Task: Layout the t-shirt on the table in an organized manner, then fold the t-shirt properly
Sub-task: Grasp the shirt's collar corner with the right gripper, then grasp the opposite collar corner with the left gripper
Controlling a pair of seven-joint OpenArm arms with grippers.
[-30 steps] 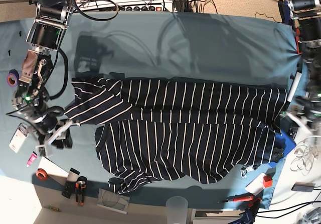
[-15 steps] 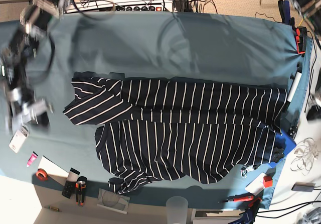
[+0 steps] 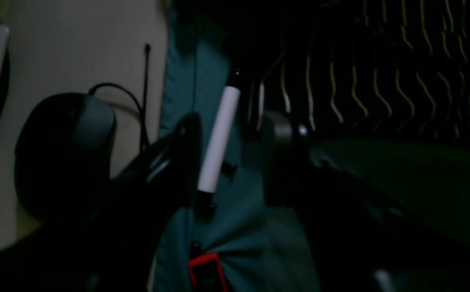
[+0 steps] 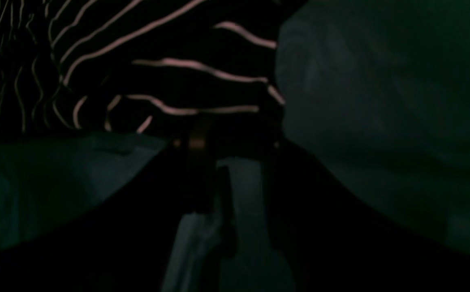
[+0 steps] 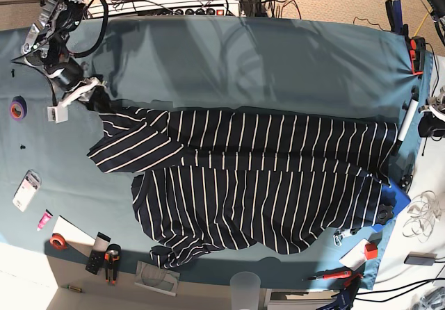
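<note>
The t-shirt, dark with thin white stripes, lies spread sideways across the teal table, with its lower half folded up in a rumpled layer. My right gripper is at the shirt's upper-left corner. In the right wrist view its fingers stand apart, their tips right at the striped edge, with nothing between them. My left gripper hovers off the shirt's right end. Its open fingers straddle a white marker without touching it.
The marker lies at the table's right edge beside the shirt. A computer mouse sits on the pale desk past that edge. Tape rolls, small tools and a plastic cup line the left and front edges.
My right arm has swung from the lower-left of the shirt up to its upper-left corner. My left arm has pulled back toward the right edge. The shirt has not moved.
</note>
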